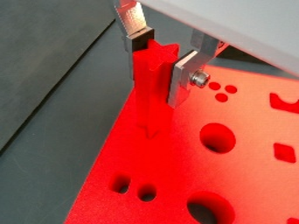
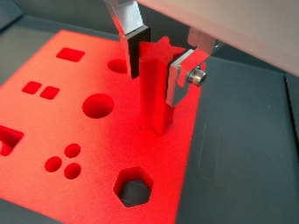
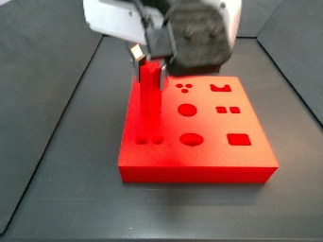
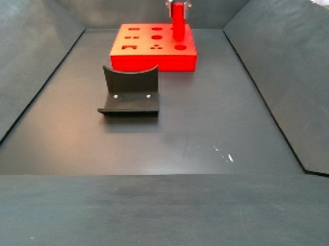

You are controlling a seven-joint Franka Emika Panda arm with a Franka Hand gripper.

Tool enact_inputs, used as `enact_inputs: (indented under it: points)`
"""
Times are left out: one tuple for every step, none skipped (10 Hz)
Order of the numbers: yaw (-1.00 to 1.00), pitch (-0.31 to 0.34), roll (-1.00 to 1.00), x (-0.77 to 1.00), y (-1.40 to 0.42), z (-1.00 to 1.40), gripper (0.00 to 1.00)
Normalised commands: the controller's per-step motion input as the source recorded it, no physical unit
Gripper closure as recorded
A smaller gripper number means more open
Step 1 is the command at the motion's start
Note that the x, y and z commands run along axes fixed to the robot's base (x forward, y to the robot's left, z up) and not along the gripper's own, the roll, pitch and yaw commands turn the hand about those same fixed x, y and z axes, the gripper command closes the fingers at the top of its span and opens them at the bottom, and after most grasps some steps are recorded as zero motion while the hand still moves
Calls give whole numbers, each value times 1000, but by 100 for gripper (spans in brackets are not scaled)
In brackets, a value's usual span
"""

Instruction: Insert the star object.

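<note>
The star object (image 1: 149, 98) is a long red ridged peg, held upright between the fingers. My gripper (image 1: 160, 61) is shut on its upper end, with the star-shaped top showing between the pads, as also seen in a wrist view (image 2: 160, 66). The peg's (image 2: 156, 101) lower end meets the top of the big red block (image 2: 59, 72) near one long edge. Any hole under it is hidden. In a side view the peg (image 3: 151, 95) stands on the block's (image 3: 202, 163) left side under the gripper (image 3: 149, 59). In a side view the peg (image 4: 179, 29) stands at the far end.
The red block (image 1: 176, 179) has round, square and hexagonal holes around the peg. A dark grey curved holder (image 4: 129, 91) stands on the dark floor in front of the block (image 4: 141, 61). Sloped dark walls surround the floor.
</note>
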Motion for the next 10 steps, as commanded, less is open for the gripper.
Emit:
enact_inputs:
  points:
    - [-183, 47, 0, -74, 0, -460, 100]
    - [-143, 51, -97, 0, 0, -726, 100]
    - [-137, 14, -131, 23, 3, -860, 100]
    - [-169, 0, -174, 66, 0, -774, 100]
    - [-146, -76, -236, 123, 0, -629, 100]
    - [-103, -146, -183, 0, 0, -711, 100]
    - [-140, -186, 0, -191, -49, -923, 100]
    - [-94, -216, 66, -277, -106, -866, 100]
    - [-31, 0, 117, -69, 0, -346, 100]
    - [0, 0, 0, 0, 0, 0, 100]
